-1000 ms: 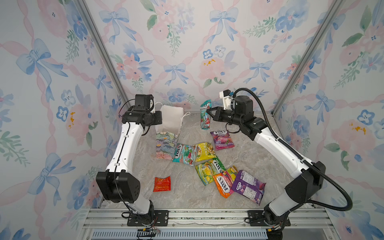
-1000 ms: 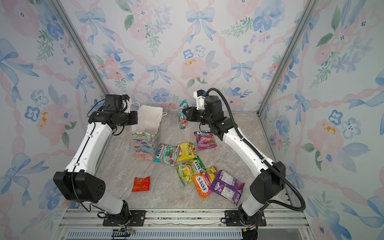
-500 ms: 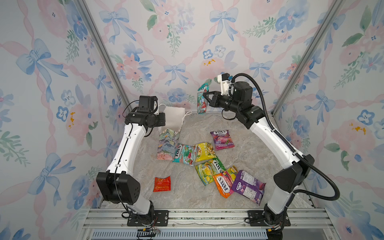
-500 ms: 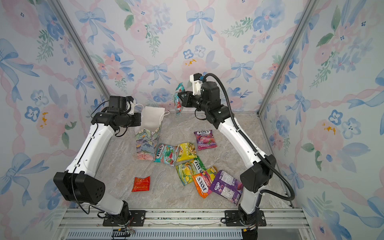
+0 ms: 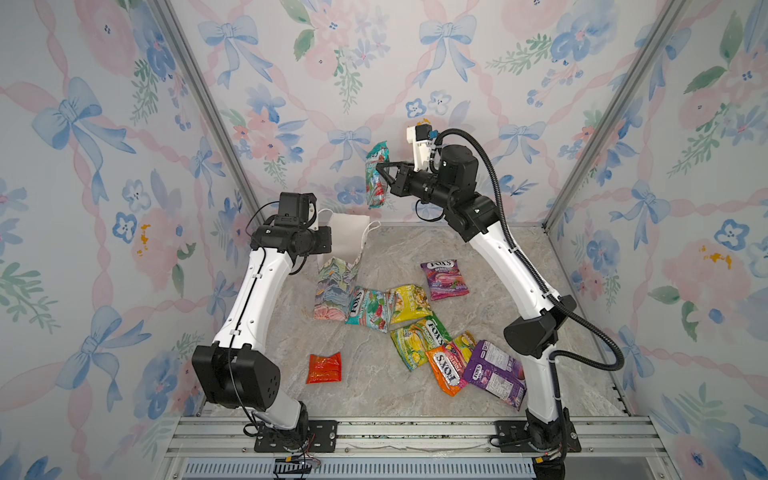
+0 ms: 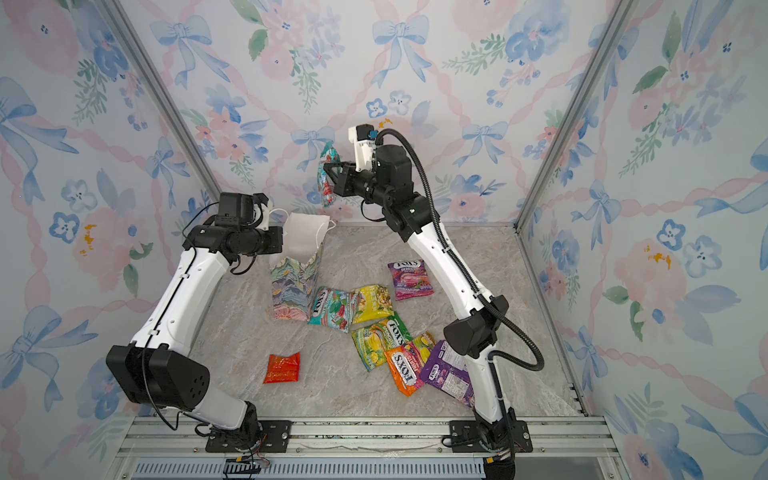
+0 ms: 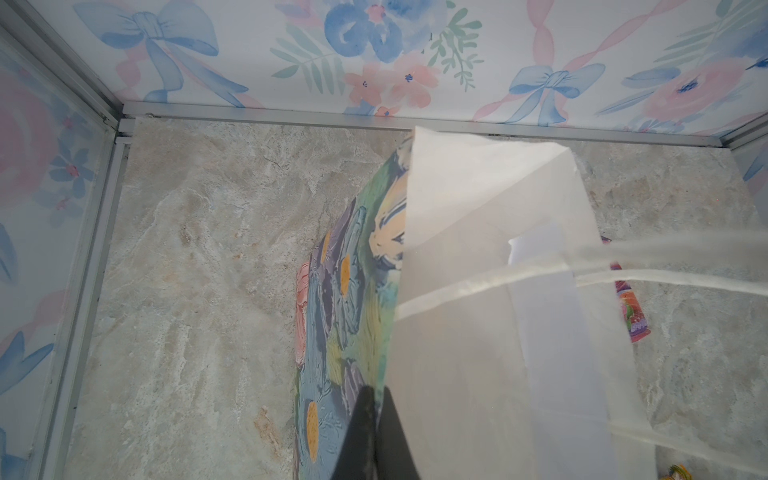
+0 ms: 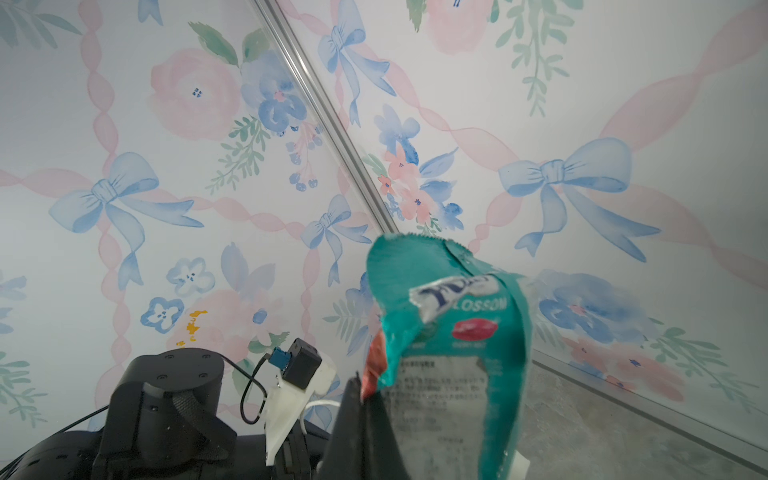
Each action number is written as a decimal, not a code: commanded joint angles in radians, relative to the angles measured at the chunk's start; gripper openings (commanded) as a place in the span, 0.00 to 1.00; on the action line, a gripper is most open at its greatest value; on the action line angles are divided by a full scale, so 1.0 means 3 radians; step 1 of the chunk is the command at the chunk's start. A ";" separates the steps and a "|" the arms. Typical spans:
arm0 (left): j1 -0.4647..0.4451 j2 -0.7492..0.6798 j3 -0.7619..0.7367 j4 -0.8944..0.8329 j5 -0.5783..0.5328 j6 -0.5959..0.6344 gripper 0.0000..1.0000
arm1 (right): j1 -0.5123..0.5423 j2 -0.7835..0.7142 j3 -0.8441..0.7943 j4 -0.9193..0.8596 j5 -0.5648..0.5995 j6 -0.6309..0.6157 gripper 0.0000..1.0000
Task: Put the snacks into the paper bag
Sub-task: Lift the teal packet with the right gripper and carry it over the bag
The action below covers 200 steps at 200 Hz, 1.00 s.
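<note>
High beside paper bag [image 5: 336, 286]: right end effector [image 5: 383, 173] clamps teal packet [image 5: 375, 183], left end effector [image 7: 377, 395] pinches its rim. Next, likely: centre over mouth, release.

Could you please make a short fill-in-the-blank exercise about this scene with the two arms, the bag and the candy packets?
1. The right claw holds up a packet that is mostly ____ in colour.
2. The left claw pinches the rim of the paper bag, which is ____ inside.
3. The purple packet nearer the back wall lies face ____.
Missing words: teal; white; up.
</note>
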 commanded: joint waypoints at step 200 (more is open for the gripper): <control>-0.0014 -0.0120 -0.0085 0.0061 -0.0247 0.0057 0.00 | 0.0502 -0.0332 -0.0990 -0.0147 -0.0123 -0.0086 0.00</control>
